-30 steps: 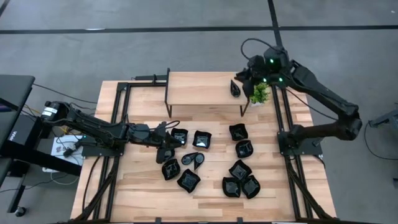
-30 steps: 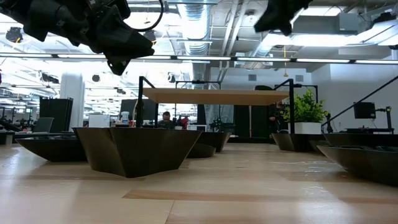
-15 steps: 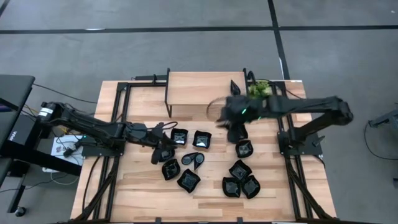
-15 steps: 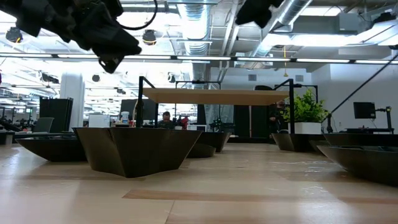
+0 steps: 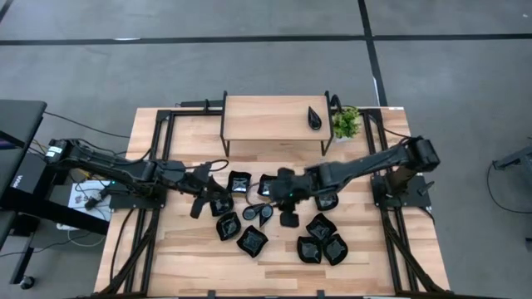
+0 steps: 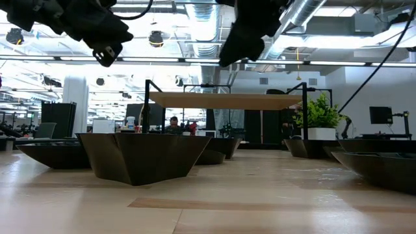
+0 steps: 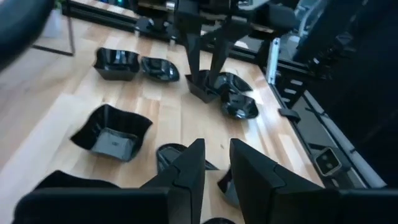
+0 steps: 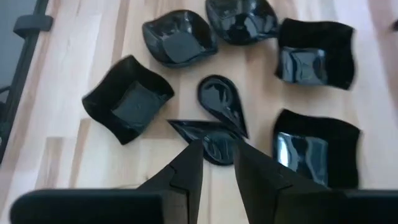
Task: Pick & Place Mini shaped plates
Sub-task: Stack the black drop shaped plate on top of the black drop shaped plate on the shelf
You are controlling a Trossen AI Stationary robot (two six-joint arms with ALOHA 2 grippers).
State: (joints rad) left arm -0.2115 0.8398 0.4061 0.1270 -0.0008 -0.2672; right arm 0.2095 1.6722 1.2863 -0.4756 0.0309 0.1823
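1. Sweeping away from the potted plant [image 5: 347, 123], the right arm has swung across the table within the last second, and the right gripper [image 5: 288, 202] now hangs over the middle of the dish cluster; the left arm has drawn back a little toward its own side
2. One teardrop plate [image 5: 315, 118] already lies on the raised wooden shelf [image 5: 270, 118], near the plant, so I judge the task barely begun
3. About eleven mini shaped plates [image 5: 252, 239] still lie on the tabletop [image 5: 191, 257] below the shelf, in a loose group between the two arms
4. Right arm: stretched low and long from its base, wrist pointing down at a pair of teardrop plates [image 8: 222, 111] that touch tip to side; its fingers stand a narrow gap apart and hold nothing
5. Left gripper [image 5: 199, 202] hovers above the table at the cluster's left edge, just beside a square plate [image 7: 112, 132]; its fingers are likewise slightly parted and empty
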